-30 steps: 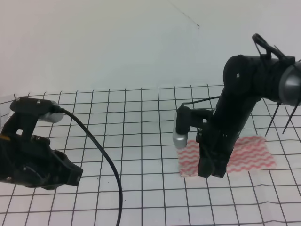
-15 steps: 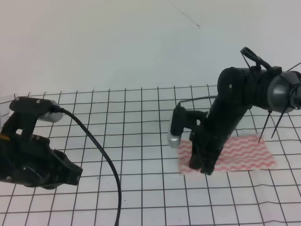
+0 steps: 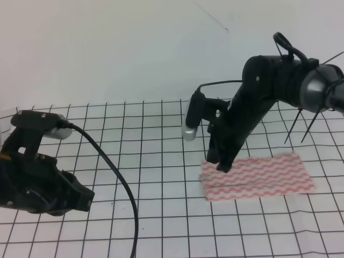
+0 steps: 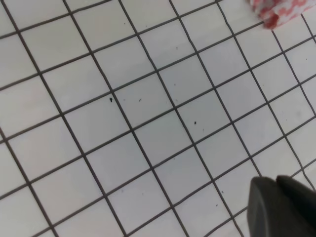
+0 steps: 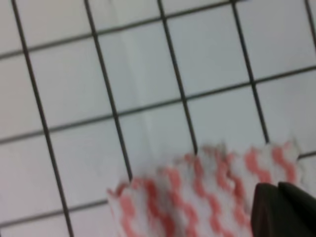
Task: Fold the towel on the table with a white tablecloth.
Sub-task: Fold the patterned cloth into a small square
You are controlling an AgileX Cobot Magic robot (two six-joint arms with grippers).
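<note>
One towel [image 3: 258, 177] is seen flat on the gridded counter [image 3: 150, 134], right claw [image 3: 221, 165] poised at its left edge, both claws' openings untellable.

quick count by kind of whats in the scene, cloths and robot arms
Towels: 1, pink-striped towel
Tablecloths: 1, grid tablecloth
Robot arms: 2, left arm, right arm
Total: 4
</note>
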